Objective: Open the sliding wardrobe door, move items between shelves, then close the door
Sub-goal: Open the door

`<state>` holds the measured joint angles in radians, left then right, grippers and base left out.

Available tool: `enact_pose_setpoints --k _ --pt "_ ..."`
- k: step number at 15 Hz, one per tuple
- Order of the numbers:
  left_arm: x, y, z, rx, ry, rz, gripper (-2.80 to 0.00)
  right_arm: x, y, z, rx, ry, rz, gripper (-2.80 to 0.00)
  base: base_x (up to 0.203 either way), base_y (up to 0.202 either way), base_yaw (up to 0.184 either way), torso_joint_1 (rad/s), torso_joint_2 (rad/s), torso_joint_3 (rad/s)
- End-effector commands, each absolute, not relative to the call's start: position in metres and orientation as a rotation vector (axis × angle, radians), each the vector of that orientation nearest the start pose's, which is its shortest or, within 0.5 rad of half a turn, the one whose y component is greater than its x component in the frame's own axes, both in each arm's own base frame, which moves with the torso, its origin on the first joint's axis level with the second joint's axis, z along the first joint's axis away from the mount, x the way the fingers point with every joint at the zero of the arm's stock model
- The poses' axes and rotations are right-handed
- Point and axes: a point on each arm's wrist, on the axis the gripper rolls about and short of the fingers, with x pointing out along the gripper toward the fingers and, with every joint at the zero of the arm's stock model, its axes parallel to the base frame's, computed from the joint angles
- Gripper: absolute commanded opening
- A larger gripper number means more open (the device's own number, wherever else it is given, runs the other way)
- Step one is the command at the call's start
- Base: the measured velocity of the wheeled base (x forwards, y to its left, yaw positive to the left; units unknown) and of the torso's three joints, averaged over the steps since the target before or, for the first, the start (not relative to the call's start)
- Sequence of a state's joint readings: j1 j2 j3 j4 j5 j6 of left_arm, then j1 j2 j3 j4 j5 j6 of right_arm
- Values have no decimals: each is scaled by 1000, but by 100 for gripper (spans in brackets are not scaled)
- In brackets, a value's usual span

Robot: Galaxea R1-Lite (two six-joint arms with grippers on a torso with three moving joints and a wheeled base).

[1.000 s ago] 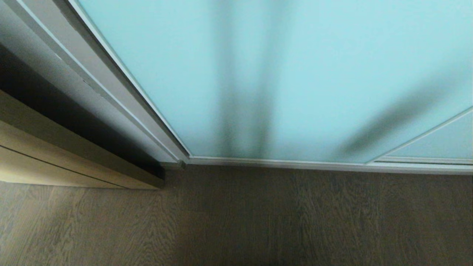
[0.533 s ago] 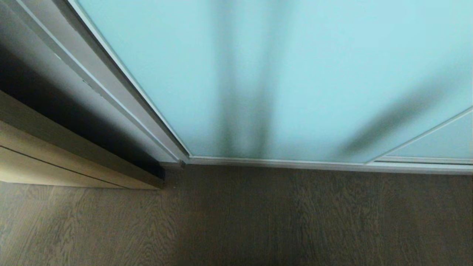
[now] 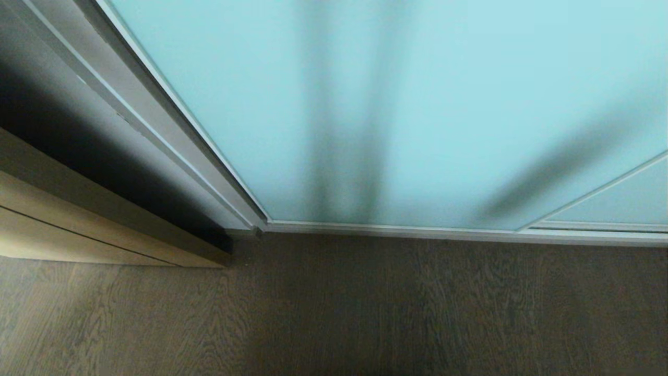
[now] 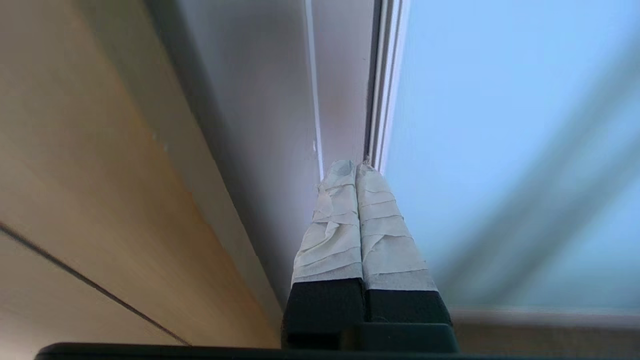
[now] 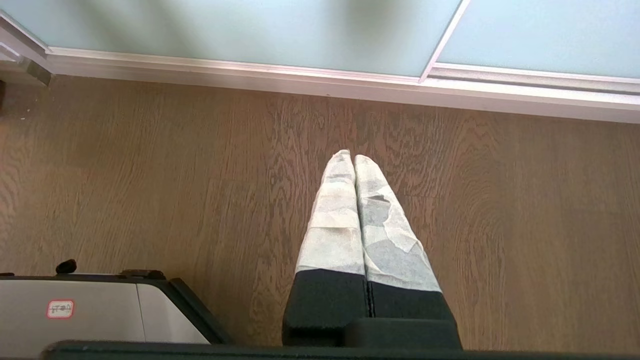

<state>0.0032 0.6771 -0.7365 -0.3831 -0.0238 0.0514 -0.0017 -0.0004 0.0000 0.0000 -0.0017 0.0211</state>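
The sliding wardrobe door (image 3: 417, 104) fills most of my head view: frosted pale aqua glass in a slim silver-white frame, fully across its compartment. Dark blurred streaks show through the glass; I cannot tell what they are. The door's bottom rail (image 3: 396, 230) meets the wood-grain floor (image 3: 365, 313). A second frosted panel (image 3: 616, 203) overlaps the door at its lower right corner. Left of the door stands the grey-white wardrobe side post (image 3: 130, 109), and left of that post a tan wooden panel (image 3: 62, 230) runs down to the floor. Neither arm shows in my head view.

Left gripper (image 4: 356, 165): raised in front of the door's left edge, taped fingers (image 4: 385, 235) pressed together with nothing between them. The tips point at the seam where the door's vertical frame strip (image 4: 382, 80) meets the side post (image 4: 340, 75). Whether the tips touch the frame, I cannot tell. The tan panel (image 4: 90, 175) lies on the far side of the post from the door.

Right gripper (image 5: 352, 156): hangs over the floor (image 5: 150, 175) in front of the door's bottom rail (image 5: 250, 70), well short of it, fingers (image 5: 335, 220) pressed together, empty. Part of the robot's base (image 5: 90, 310), pale with a dark edge, sits on the floor beside it.

The folded clothes and the shelves lie behind the door, not visible to me.
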Motion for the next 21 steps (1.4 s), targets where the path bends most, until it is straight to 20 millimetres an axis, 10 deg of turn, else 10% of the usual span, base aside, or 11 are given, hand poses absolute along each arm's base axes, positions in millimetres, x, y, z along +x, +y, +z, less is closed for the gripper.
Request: enact_pose_setpoints --k 1,7,21 --pt "50 -1 333 79 -335 -20 -280 -23 0 75 21 0 -2 -280 0 0 0 0 0 0" --pt "83 -2 353 235 -212 -72 -280 -23 0 75 21 2 -3 -280 0 0 0 0 0 0" --pt "155 -13 361 -15 -114 -98 -280 -23 0 75 21 0 -3 -280 0 0 0 0 0 0"
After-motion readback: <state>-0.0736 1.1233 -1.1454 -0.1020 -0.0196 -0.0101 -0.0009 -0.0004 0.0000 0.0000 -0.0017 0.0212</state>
